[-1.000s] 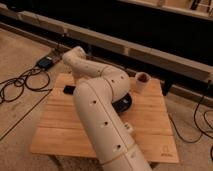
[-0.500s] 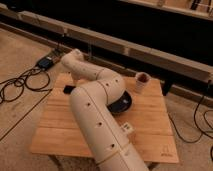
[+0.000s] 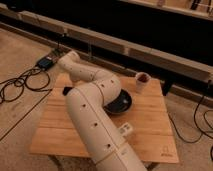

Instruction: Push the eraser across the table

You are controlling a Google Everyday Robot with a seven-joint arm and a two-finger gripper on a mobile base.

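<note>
The eraser is a small black block on the left part of the light slatted table, just left of my arm. My white arm rises from the front, bends over the table's middle and reaches back to the far left. The gripper is hidden behind the arm's links, somewhere near the table's far left side by the eraser. I cannot tell whether it touches the eraser.
A dark round bowl sits mid-table, partly behind the arm. A white cup stands at the far right. A white labelled bottle lies near the front. Cables and a black box lie on the floor at left.
The arm's elbow has shifted slightly left and toward the front. The eraser has not visibly moved.
</note>
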